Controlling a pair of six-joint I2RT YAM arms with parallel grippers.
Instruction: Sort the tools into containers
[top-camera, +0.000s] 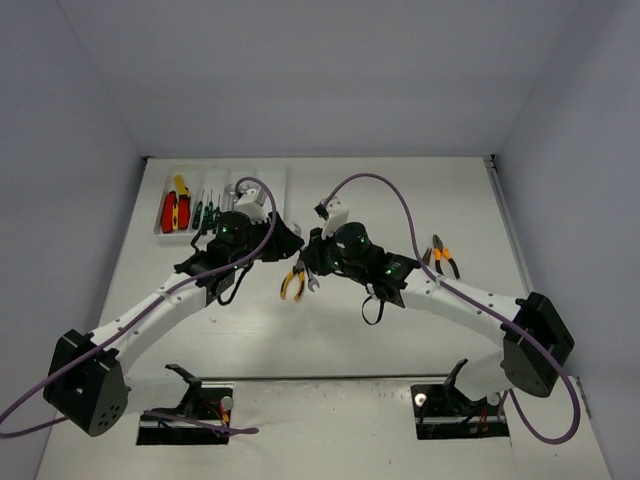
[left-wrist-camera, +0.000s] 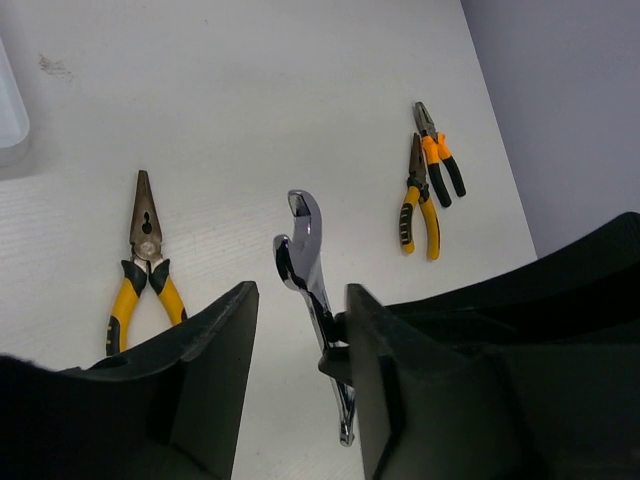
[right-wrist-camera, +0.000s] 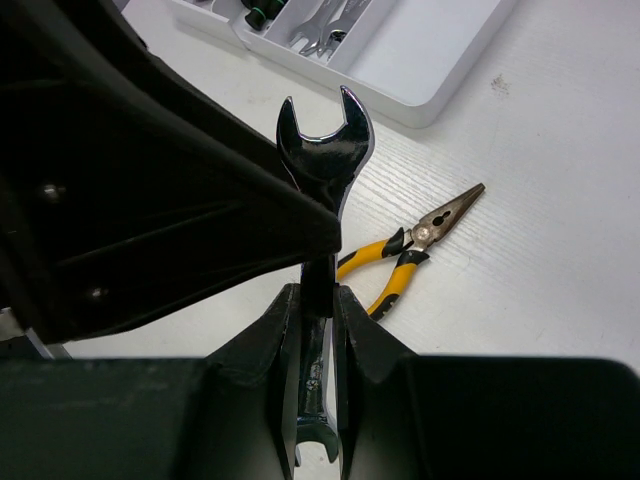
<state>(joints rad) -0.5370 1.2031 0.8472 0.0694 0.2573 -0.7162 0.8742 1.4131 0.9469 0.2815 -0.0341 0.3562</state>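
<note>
The right gripper (right-wrist-camera: 317, 296) is clamped on the shank of a silver wrench (right-wrist-camera: 325, 150) and holds it upright above the table, open end up. The left gripper (left-wrist-camera: 298, 292) faces it with its fingers spread, one on each side of the wrench; no contact on the left side can be confirmed.

Step in hand, by judgement: a hand-over from right arm to left arm, the tray being on the left arm's side. The next move calls for the left fingers to close on the bare shank, clear of the right fingers. Only then should the right gripper let go (release before a firm hold risks a drop).

Count, loose items:
- One wrench, in the grip.
- One pair of yellow-handled pliers (left-wrist-camera: 146, 255), flat on the table below the grippers.
- Two further pliers, one orange-handled (left-wrist-camera: 437, 160) and one yellow-and-black (left-wrist-camera: 418, 205), touching each other, well apart to the right.

Count, white tray (right-wrist-camera: 440, 50) at the far left:
- At least two wrenches (right-wrist-camera: 322, 28).
- Green screwdrivers (top-camera: 203, 210) and red and yellow knives (top-camera: 175, 208), too small to number.
</note>
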